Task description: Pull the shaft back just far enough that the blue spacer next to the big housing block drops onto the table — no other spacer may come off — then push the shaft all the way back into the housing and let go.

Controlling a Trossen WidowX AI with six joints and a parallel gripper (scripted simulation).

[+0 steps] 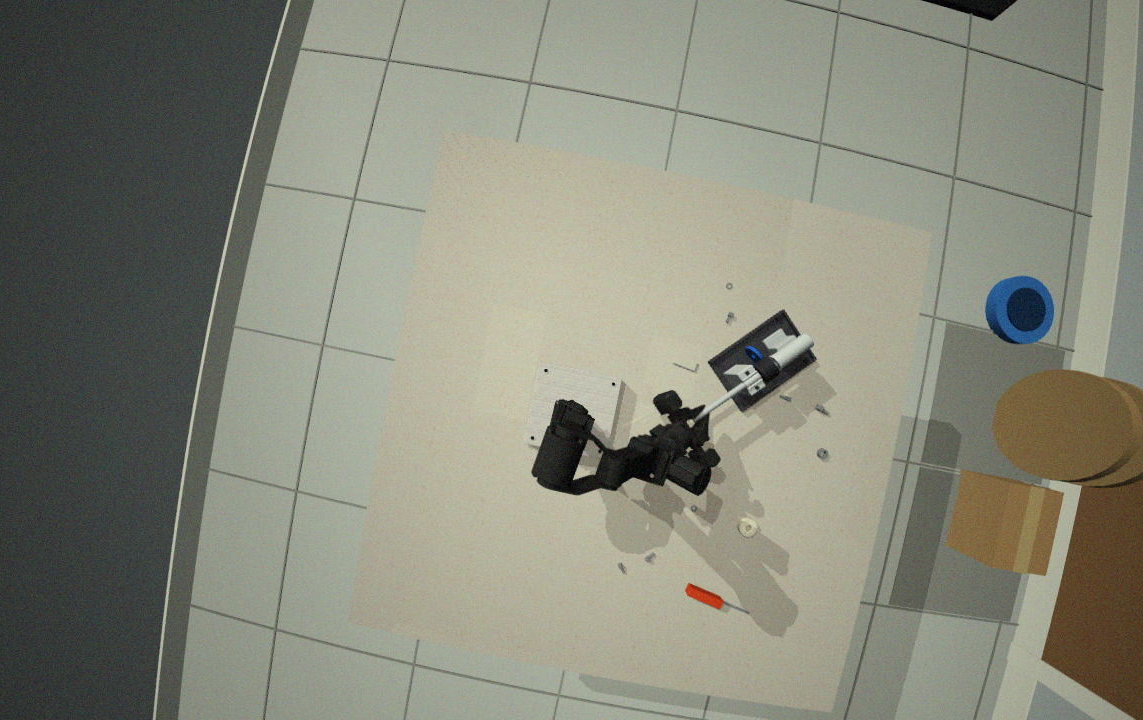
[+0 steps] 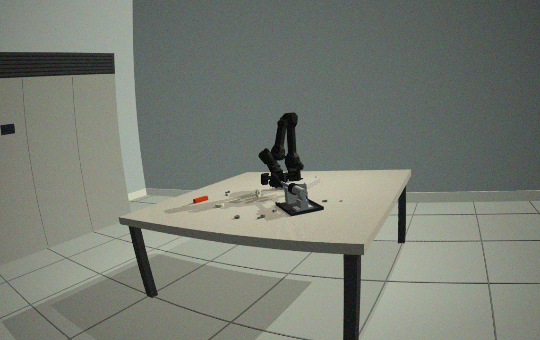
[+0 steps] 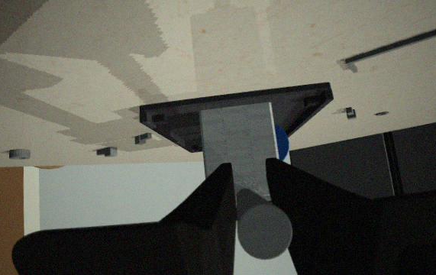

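My gripper (image 1: 701, 416) (image 2: 282, 183) (image 3: 249, 170) is shut on the thin grey shaft (image 1: 724, 400) (image 3: 264, 231), whose round end faces the wrist camera. The shaft runs through the near support block (image 3: 237, 141) toward the big white housing (image 1: 795, 350) (image 2: 301, 191). A black spacer (image 1: 767, 367) (image 2: 292, 188) is around the shaft line at the housing's near face. The blue spacer (image 1: 752, 352) (image 2: 305, 197) (image 3: 283, 142) is off the shaft, to its side and low between the supports, over the black tray (image 1: 759, 332) (image 3: 237, 98). I cannot tell whether it rests there or is still falling.
A white plate (image 1: 577, 385) lies by the arm's base. Small bolts and nuts, a hex key (image 1: 685, 366) (image 3: 405, 43), a pale ring (image 1: 747, 527) (image 2: 219, 205) and a red screwdriver (image 1: 704, 596) (image 2: 200, 199) lie on the table (image 1: 503, 232) (image 2: 347, 228).
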